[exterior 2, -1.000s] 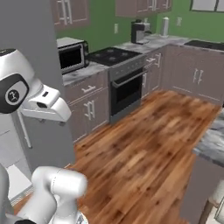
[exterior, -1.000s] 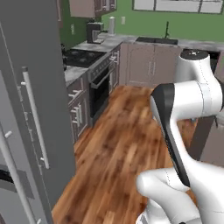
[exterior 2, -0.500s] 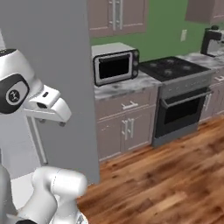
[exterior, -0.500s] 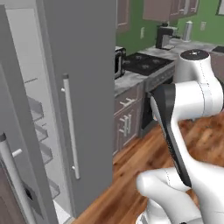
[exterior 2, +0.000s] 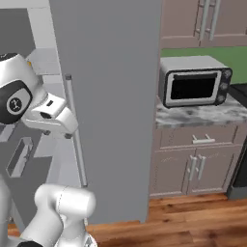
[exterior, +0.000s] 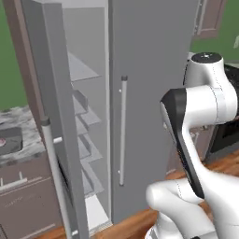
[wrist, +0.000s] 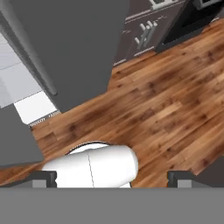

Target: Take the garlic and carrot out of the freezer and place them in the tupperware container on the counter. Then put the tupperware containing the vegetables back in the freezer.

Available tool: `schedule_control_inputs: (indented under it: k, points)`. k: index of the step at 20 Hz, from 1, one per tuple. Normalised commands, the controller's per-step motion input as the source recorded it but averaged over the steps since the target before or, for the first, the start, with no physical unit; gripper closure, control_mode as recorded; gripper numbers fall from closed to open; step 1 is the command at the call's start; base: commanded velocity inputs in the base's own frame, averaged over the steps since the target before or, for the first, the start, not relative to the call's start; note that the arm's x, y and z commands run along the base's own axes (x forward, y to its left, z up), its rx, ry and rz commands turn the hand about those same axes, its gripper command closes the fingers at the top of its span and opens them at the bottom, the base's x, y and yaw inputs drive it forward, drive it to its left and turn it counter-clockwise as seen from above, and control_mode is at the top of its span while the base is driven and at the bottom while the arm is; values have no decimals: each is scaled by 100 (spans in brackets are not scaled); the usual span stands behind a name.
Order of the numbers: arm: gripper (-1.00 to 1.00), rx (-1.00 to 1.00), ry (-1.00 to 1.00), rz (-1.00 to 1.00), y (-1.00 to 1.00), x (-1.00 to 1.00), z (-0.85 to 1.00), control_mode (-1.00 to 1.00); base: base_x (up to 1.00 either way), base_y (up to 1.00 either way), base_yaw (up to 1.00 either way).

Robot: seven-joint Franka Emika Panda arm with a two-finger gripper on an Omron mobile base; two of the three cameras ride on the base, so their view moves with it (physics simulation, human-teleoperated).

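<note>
The freezer (exterior: 149, 93) stands right ahead as a tall light-grey cabinet. Its left door (exterior: 46, 107) is swung open, showing several slanted grey shelves (exterior: 86, 135); its right door is closed, with a long bar handle (exterior: 122, 130). The garlic just shows at the far left; the carrot is out of view. A dark tray-like shape, probably the tupperware container (exterior: 9, 140), lies on the marbled counter (exterior: 21, 123) at the far left. My gripper (wrist: 111, 178) hangs open over the wood floor with nothing between its fingertips (wrist: 43, 177). My hand (exterior 2: 50, 116) is held up in front of the freezer (exterior 2: 106, 96), near the handle (exterior 2: 75, 135).
A microwave (exterior 2: 193, 87) sits on a marbled counter (exterior 2: 202, 116) right of the freezer, above a cabinet with bar handles (exterior 2: 195, 166). A grey bin (exterior 2: 19, 157) shows inside the open compartment. Wood floor (wrist: 166, 100) lies below the hand.
The whole picture has swung from the stove and kitchen floor round to the freezer, so the base has turned. The arm keeps its pose and the gripper stays open.
</note>
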Motion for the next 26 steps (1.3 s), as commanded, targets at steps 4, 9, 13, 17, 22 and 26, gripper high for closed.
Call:
schedule_control_inputs:
  k: [4,9,13,17,22,26]
  points:
    - [-100,0,0,0,0,0,0,100,76,-4,41]
    - [-100,0,0,0,0,0,0,100,82,-12,25]
    - [-100,0,0,0,0,0,0,100,42,0,22]
    - [-100,0,0,0,0,0,0,100,14,25,22]
    - [-100,0,0,0,0,0,0,100,23,39,21]
    - [-100,0,0,0,0,0,0,100,32,33,19]
